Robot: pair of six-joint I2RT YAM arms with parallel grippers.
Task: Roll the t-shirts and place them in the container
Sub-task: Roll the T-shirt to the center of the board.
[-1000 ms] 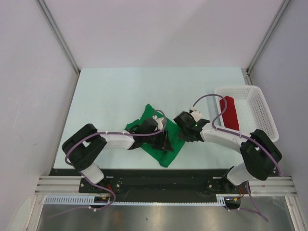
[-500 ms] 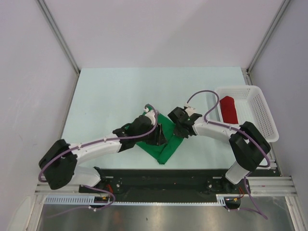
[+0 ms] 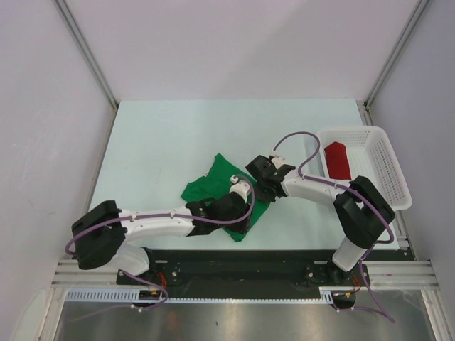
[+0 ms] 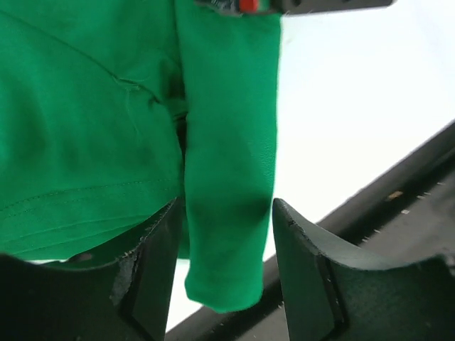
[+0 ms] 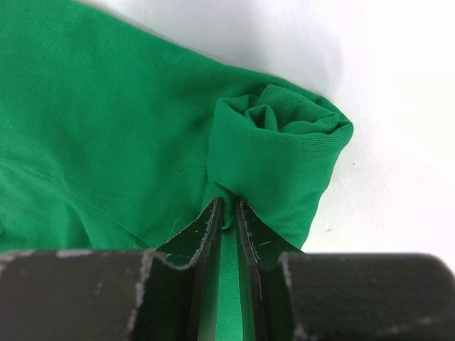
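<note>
The bright green t-shirt (image 3: 210, 186) lies near the table's front middle, its right edge rolled into a tube. My left gripper (image 3: 239, 215) is at the near end of that tube. In the left wrist view its jaws stand open on either side of the rolled strip (image 4: 227, 177), with a small gap at the right finger (image 4: 306, 263). My right gripper (image 3: 264, 186) is at the tube's far end, shut on a pinch of green cloth (image 5: 227, 213) just below the coiled roll end (image 5: 281, 138). The red t-shirt (image 3: 336, 158) lies rolled in the basket.
The white mesh basket (image 3: 387, 167) stands at the table's right edge. The black front rail (image 3: 284, 259) runs just below the shirt, and shows close behind the left jaws (image 4: 398, 213). Bare pale table (image 3: 163, 135) lies behind and left of the shirt.
My left gripper has risen a little, still over the front end of the green roll. My right gripper has shifted slightly left and away, still on the cloth. More flat shirt shows at upper left.
</note>
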